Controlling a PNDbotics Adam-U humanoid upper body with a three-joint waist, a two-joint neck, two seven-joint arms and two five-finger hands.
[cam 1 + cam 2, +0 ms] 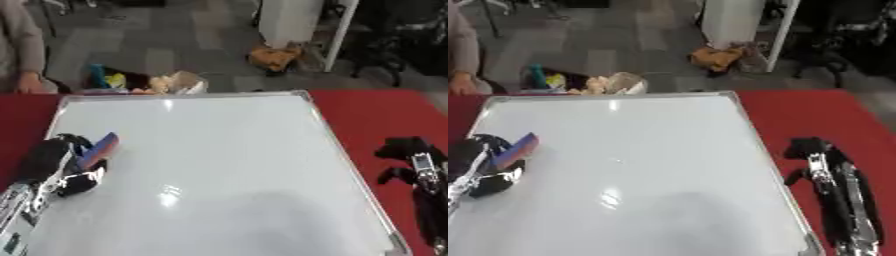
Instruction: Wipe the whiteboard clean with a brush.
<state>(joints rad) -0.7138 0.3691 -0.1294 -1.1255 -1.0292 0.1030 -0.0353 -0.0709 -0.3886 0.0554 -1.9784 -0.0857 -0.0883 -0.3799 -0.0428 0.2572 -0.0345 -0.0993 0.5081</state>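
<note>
A large whiteboard (210, 170) with a silver frame lies flat on the red table; its surface shows no marks, only light glare. My left hand (61, 167) is over the board's left side, fingers curled round a brush (101, 149) with a blue body and a red face, tilted up to the right. My right hand (411, 155) is held above the red cloth to the right of the board, apart from the frame, holding nothing; its fingers look bent downward.
The red table (376, 115) extends to the right and left of the board. Beyond the far edge lie a box of small items (144, 82) on the floor and an orange bundle (276, 57) by a white cabinet. A person's hand (31, 82) rests at the far left corner.
</note>
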